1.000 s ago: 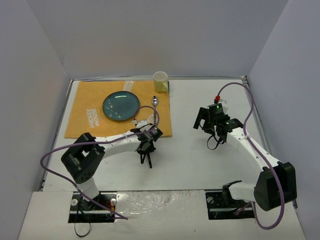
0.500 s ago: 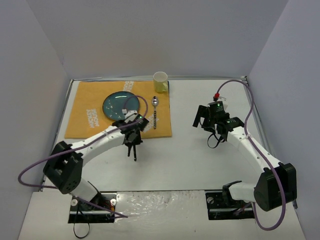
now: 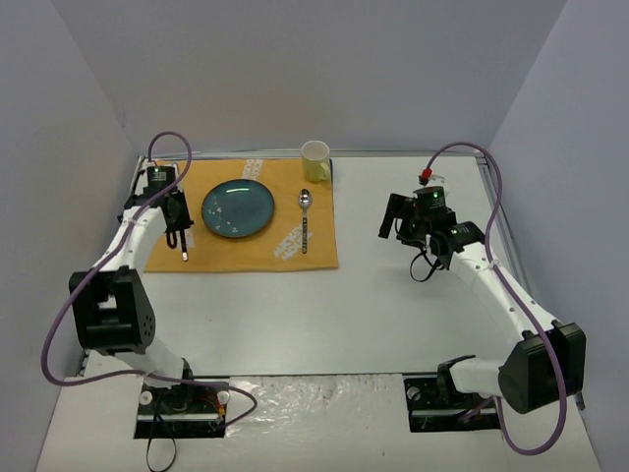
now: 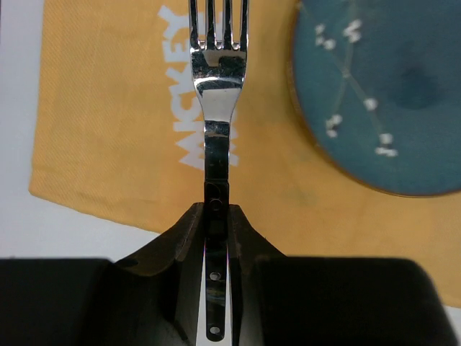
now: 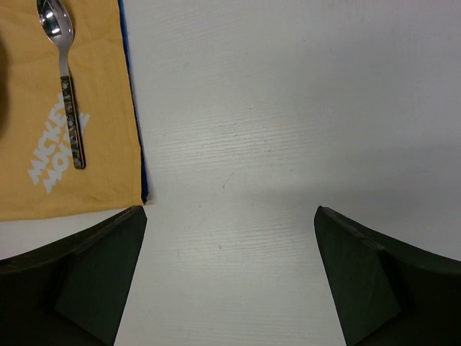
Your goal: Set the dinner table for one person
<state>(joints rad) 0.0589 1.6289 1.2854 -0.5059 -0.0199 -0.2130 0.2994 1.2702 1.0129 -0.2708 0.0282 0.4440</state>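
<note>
The white dinner table (image 3: 393,315) carries an orange-yellow cloth mat (image 3: 236,254) on its far left part.

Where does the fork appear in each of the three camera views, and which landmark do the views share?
Top external: fork at far left, over the orange mat, left of the plate, held by the left hand.
Left wrist: fork at centre, tines toward the top edge.
Right wrist: not in it.
Shared landmark: the orange mat, in all three.
</note>
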